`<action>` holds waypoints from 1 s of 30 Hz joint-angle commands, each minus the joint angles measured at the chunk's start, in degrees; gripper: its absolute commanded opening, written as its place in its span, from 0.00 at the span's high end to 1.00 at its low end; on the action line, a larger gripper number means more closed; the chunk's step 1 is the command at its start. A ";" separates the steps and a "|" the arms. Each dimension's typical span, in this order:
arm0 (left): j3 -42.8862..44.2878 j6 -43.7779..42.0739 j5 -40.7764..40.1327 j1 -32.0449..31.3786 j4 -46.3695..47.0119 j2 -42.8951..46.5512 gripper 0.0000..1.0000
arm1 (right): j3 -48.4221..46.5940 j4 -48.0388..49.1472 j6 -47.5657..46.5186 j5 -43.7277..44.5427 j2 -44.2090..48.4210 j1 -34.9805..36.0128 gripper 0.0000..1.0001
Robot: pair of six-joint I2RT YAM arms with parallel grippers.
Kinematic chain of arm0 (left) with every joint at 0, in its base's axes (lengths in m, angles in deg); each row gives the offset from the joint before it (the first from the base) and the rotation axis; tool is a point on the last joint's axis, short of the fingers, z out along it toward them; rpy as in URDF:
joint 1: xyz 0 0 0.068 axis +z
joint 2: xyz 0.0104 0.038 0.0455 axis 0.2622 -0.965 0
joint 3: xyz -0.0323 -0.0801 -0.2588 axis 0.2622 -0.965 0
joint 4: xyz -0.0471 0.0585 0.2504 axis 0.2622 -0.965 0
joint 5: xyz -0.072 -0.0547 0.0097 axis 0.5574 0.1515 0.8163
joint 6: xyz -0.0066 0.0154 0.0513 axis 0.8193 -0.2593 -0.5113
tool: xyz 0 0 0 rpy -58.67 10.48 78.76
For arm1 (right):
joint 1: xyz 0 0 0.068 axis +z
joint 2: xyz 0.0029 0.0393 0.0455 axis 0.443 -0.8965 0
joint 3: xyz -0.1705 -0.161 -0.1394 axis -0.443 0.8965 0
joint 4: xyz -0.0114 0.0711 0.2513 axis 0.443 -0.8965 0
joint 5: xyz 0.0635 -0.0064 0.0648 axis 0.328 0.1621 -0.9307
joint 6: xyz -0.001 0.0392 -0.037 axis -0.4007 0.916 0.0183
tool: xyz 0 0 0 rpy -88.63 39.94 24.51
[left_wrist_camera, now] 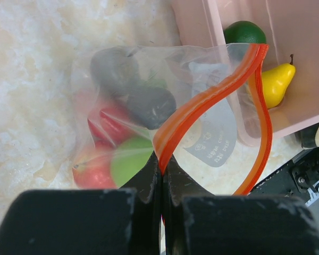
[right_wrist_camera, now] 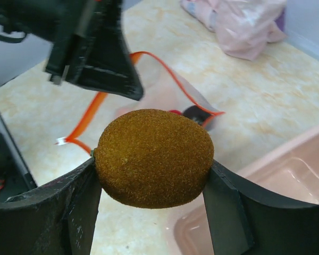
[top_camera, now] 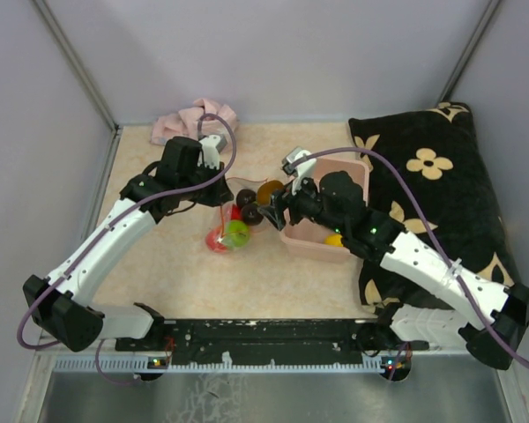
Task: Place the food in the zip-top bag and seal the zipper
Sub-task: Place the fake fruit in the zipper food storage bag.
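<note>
Clear bag (left_wrist_camera: 122,106), zipper (left_wrist_camera: 202,101) open, holds apples (left_wrist_camera: 130,162); brown fruit (right_wrist_camera: 154,156) outside.

Food (left_wrist_camera: 149,106) hazy inside the zip-top bag (left_wrist_camera: 202,58).

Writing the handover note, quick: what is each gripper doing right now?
Left gripper: shut on the zipper.
Right gripper: shut on the brown fuzzy fruit.

Robot lab booth — plain panel walls (top_camera: 273,53), marble-look tabletop (top_camera: 159,264).
</note>
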 commanded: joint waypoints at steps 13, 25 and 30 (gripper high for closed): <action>-0.01 0.27 1.84 0.10 2.19 0.43 1.00 | -9.07 3.16 -3.45 -7.43 -13.85 3.31 0.41; -0.48 0.25 2.19 0.05 2.31 0.73 1.00 | -10.12 3.41 -2.28 0.85 -16.93 3.31 0.20; -0.57 0.25 1.81 0.06 2.33 0.94 1.00 | -10.47 2.68 -1.33 2.22 -15.13 3.24 0.20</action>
